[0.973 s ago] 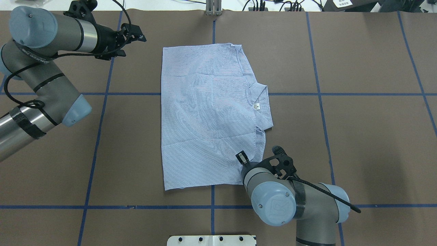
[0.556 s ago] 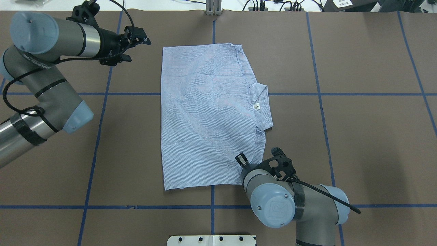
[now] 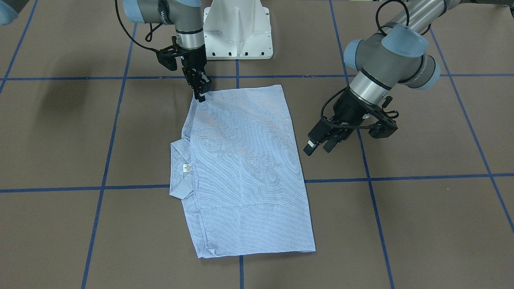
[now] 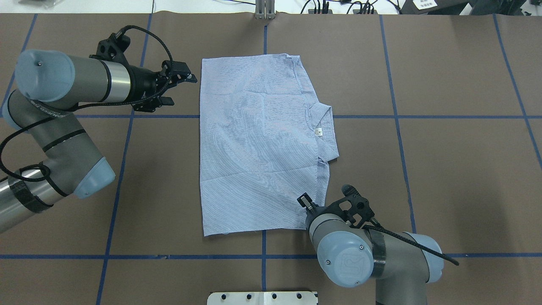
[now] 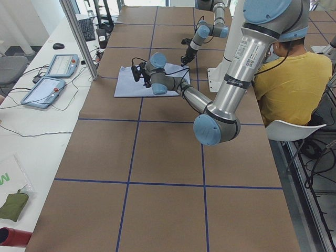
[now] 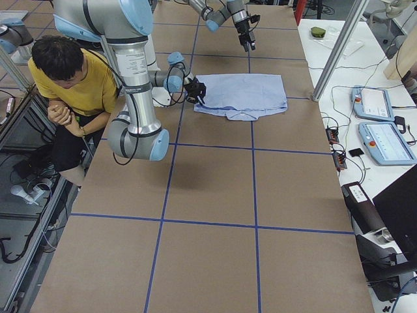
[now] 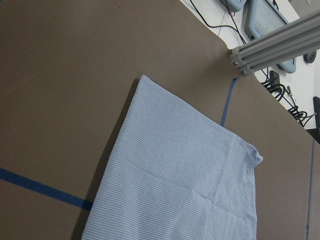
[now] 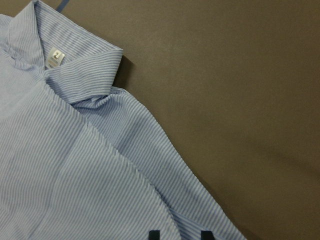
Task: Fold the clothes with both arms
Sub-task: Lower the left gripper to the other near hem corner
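Observation:
The clothes are one light blue striped shirt (image 4: 258, 148) (image 3: 241, 172), lying flat as a folded rectangle in the middle of the brown table. Its collar (image 4: 324, 127) and white neck label (image 8: 55, 57) point toward the robot's right. My left gripper (image 4: 180, 89) (image 3: 318, 147) hovers open just off the shirt's far-left corner, apart from the cloth (image 7: 185, 185). My right gripper (image 4: 303, 199) (image 3: 200, 96) points down at the near-right corner. In the right wrist view its fingertips (image 8: 154, 234) stand apart over the striped fabric (image 8: 75, 180), so it is open.
The white pedestal base (image 3: 237, 28) stands at the table's near edge. Blue tape lines (image 4: 123, 169) cross the brown table (image 4: 457, 178). An aluminium post (image 4: 264, 8) rises at the far edge. A person in a yellow shirt (image 6: 71, 85) sits beside the robot.
My left arm has swung toward the shirt, bringing its open gripper close to the far-left corner. The right gripper shifted slightly at the near-right corner. The shirt has not moved.

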Motion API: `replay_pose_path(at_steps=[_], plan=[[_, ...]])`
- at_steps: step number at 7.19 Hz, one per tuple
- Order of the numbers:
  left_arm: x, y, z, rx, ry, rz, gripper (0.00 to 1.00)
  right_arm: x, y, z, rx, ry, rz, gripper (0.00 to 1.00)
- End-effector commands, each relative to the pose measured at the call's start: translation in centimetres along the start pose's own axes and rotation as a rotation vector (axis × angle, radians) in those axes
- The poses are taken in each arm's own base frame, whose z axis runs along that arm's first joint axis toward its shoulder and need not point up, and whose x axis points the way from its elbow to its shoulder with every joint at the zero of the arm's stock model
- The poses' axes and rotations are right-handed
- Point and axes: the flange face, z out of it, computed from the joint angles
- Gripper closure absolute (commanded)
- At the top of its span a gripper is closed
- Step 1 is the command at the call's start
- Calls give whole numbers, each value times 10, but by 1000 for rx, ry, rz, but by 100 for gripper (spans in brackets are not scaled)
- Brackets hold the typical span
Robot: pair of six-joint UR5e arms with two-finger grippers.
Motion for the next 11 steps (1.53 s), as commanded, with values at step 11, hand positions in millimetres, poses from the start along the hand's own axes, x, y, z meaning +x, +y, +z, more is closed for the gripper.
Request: replay_pose_path(at_steps=[11], plan=[[0,2,0,-3,1,-4,3,15,16,14,0,30,12,23]])
